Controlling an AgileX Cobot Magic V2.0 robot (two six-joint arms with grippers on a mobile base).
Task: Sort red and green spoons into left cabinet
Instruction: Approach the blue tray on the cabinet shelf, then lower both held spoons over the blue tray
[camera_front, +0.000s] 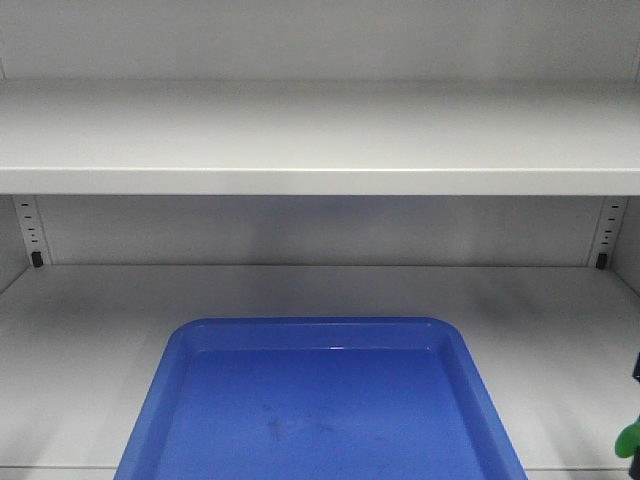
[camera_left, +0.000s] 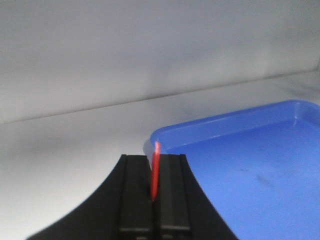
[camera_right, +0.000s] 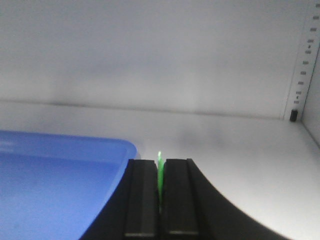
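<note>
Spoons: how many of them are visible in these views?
2. The slim red plastic spoon is clamped in the left end effector; the slim green plastic spoon is clamped in the right end effector.

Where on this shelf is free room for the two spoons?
Bare shelf lies left of the blue tray, right of it, and in the strip between tray and back wall. The tray's floor is bare too. Only the right edge is tight, where the green spoon shows.

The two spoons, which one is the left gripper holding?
The red spoon, pinched edge-on in the left gripper beside the blue tray's corner; the green spoon is in the right gripper instead.
</note>
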